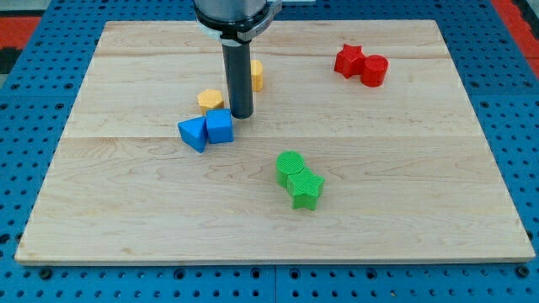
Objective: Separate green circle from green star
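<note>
Wooden board [421, 210] lies on a blue table with holes. My tip [242, 114] has no fingers; it is just a rod, touching the blue cube [220, 126]. Green circle [290, 165] touches green star [306, 188] below it. Better to go around and push slowly between them.

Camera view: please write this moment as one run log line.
my tip: beside blue cube, yellow block | green circle touching green star | separation: not done
</note>
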